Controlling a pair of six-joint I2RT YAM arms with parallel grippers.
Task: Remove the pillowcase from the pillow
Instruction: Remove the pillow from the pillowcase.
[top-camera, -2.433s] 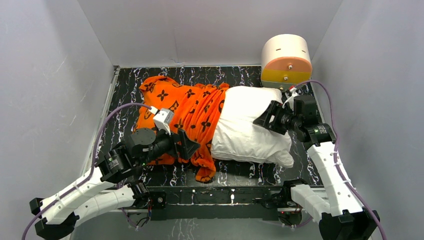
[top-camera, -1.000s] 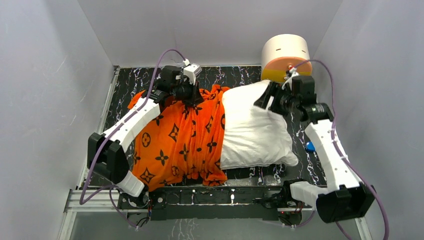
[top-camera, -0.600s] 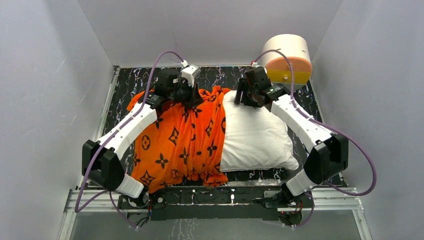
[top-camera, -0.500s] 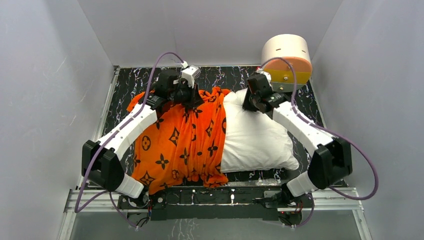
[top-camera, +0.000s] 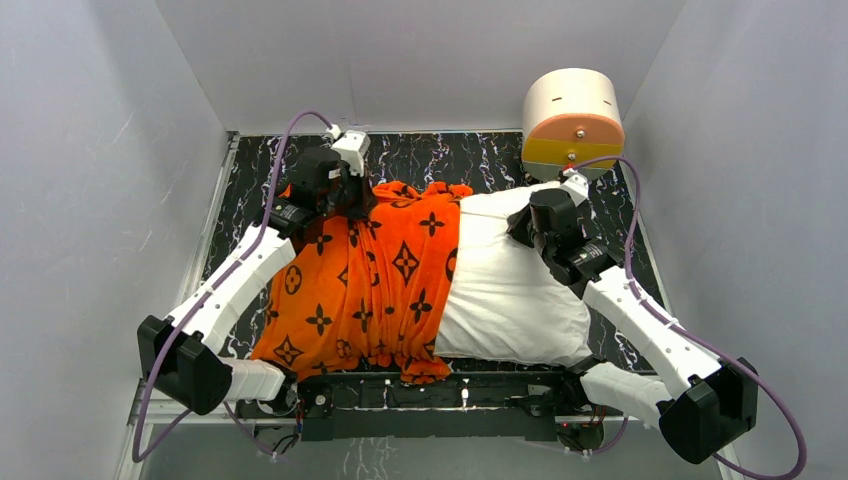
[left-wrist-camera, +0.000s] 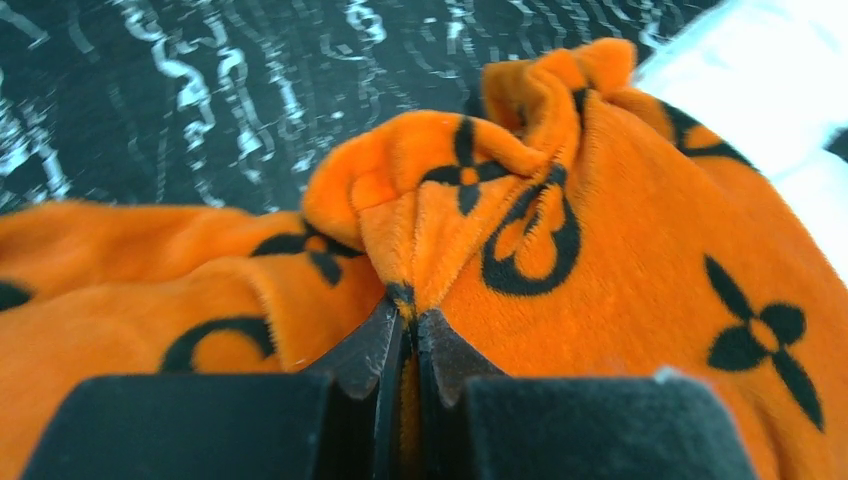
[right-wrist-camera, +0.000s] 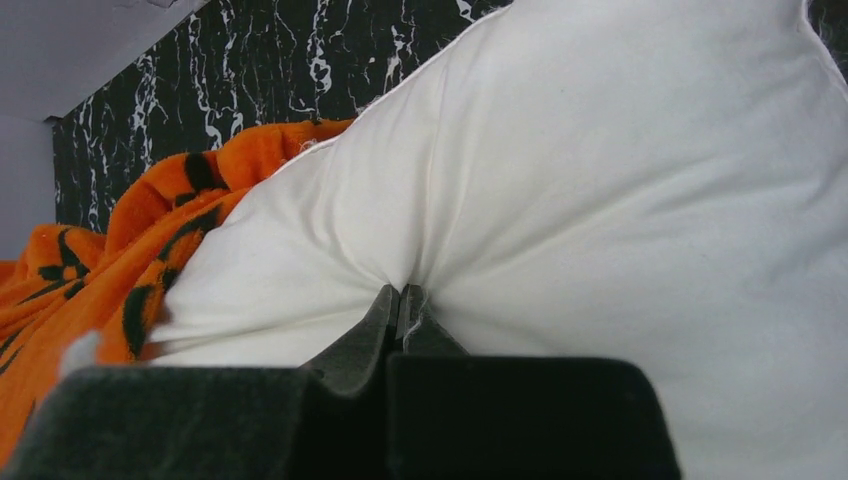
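The orange pillowcase (top-camera: 355, 275) with dark brown motifs covers the left half of the white pillow (top-camera: 510, 285), whose right half lies bare on the black marbled table. My left gripper (top-camera: 350, 200) is shut on a pinched fold of the pillowcase (left-wrist-camera: 460, 210) at its far edge; orange plush shows between the closed fingers (left-wrist-camera: 365, 350), and the gripper (left-wrist-camera: 408, 315) sits at the fold's base. My right gripper (top-camera: 522, 225) is shut on a pucker of the pillow (right-wrist-camera: 560, 180) near its far edge, the cloth gathering at the gripper (right-wrist-camera: 403, 298).
A round cream drawer box (top-camera: 572, 118) with an orange and yellow front stands at the back right corner, just behind the right arm. Grey walls close in on three sides. Bare marbled table (top-camera: 440, 155) shows along the back, beyond the pillow.
My right gripper has closed on the pillow's white cloth and shifted right along its far edge. My left gripper has drawn the pillowcase leftward, still clamped on it.
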